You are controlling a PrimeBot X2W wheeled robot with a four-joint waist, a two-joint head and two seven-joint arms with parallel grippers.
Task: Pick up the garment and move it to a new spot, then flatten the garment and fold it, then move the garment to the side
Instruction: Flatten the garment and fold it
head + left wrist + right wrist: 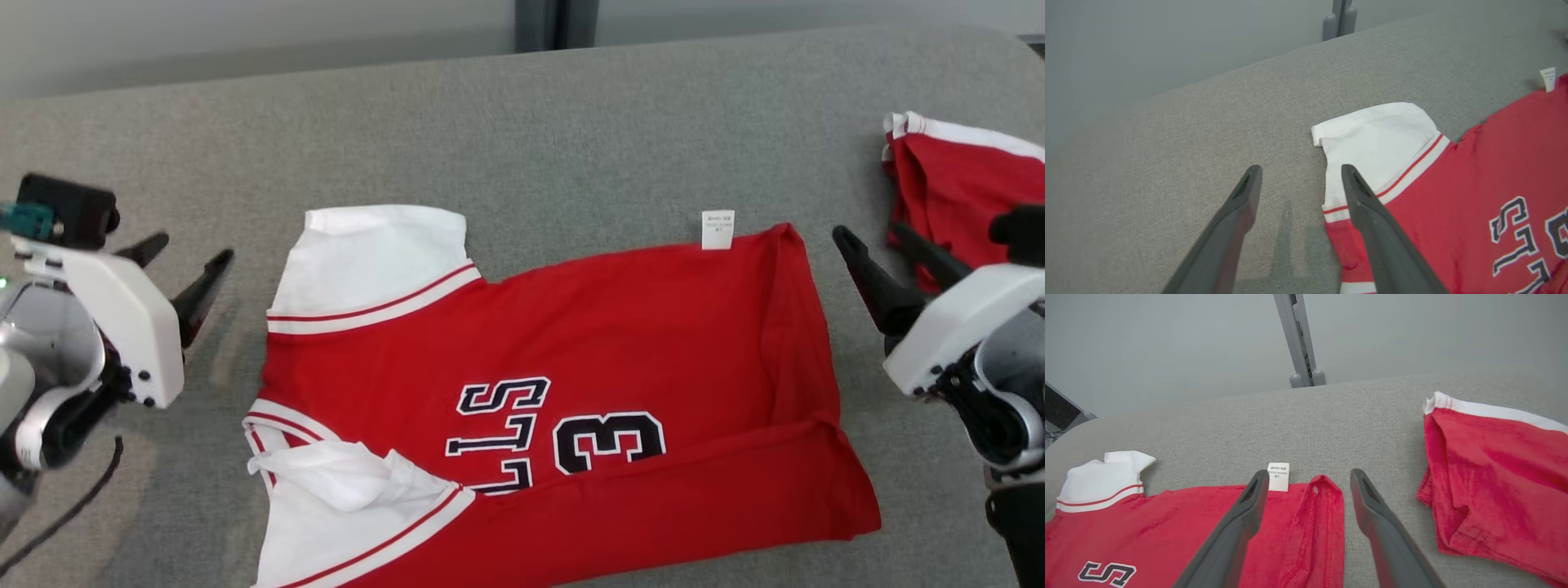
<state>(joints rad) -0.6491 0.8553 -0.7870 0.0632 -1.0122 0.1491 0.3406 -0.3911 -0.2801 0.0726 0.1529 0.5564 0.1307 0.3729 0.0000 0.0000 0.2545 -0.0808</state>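
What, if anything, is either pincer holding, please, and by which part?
Nothing is held: the left pincer and the right pincer both stand open, off either end of the red jersey.

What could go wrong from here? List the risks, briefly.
1. The second red garment lies right beside the open right fingers; they could snag it instead of the jersey.
2. The near sleeve is bunched; folding now would likely trap creases.
3. The jersey's near edge is already doubled over; a pinch there might lift one layer only.
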